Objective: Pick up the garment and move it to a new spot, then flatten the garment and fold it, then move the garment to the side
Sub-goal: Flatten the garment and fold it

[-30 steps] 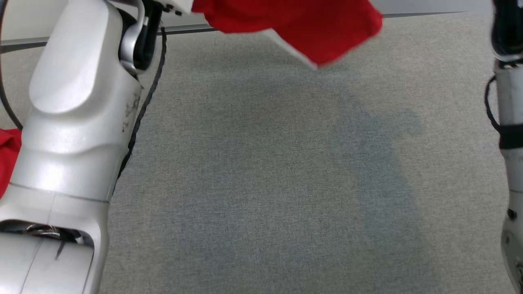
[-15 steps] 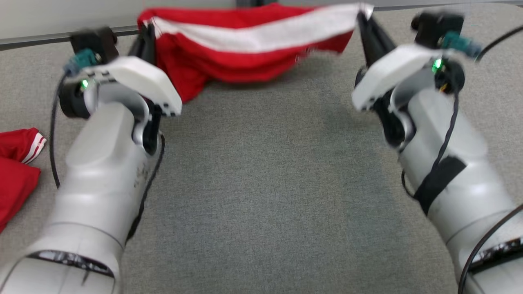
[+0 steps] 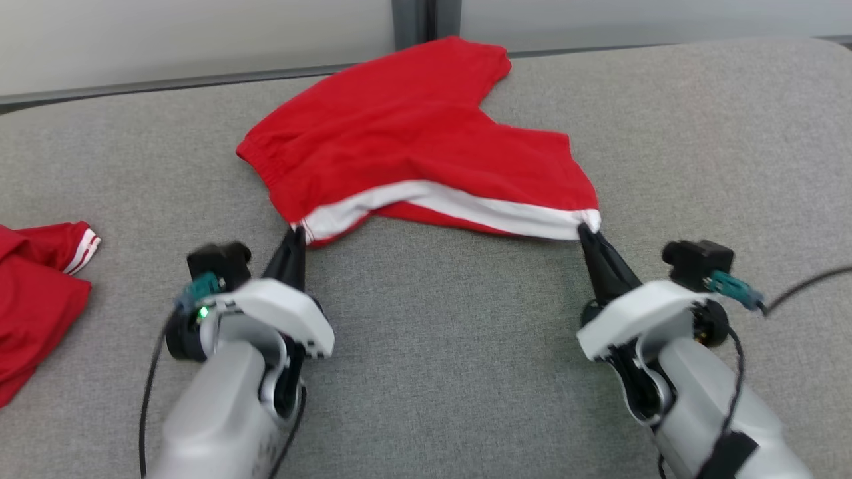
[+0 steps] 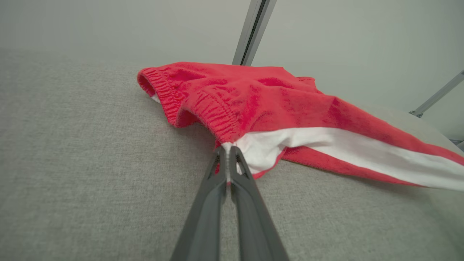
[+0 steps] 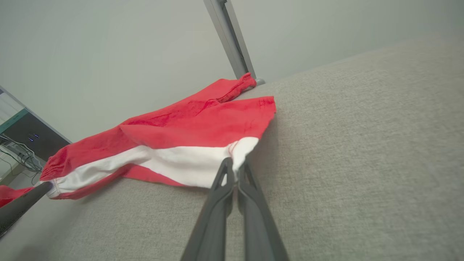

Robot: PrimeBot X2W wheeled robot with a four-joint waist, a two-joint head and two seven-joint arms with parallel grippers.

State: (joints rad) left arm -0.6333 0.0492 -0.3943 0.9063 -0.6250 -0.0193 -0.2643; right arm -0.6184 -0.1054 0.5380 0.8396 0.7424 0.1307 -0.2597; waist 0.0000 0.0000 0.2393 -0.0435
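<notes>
While the grey tabletop point(image 3: 432, 386) runs wide beneath us, the red shorts point(image 3: 413, 133) lie across its far middle, mostly spread, one leg reaching toward the back edge. Well off on our left sits a second red garment point(image 3: 33, 299), clear of the action.

We judge that flattening is the step in hand: the near edge with its white stripe point(image 3: 466, 203) spans from one gripper to the other. To do it well, we want to draw both corners toward us low and evenly, with matched tension, so the cloth settles without a crease. A red layer peeks out beneath the stripe near our left corner, and that wants smoothing before any release.

Both pale forearms point(image 3: 219, 412) rise from the bottom edge and lean inward, wrists low, fingers lying close along the surface. Our left gripper point(image 3: 297, 231) is pressed together, pinching the waistband point(image 3: 256, 159) corner where the stripe ends. Our right gripper point(image 3: 584, 230) is likewise pinched tight on the leg hem point(image 3: 578, 173) corner.
</notes>
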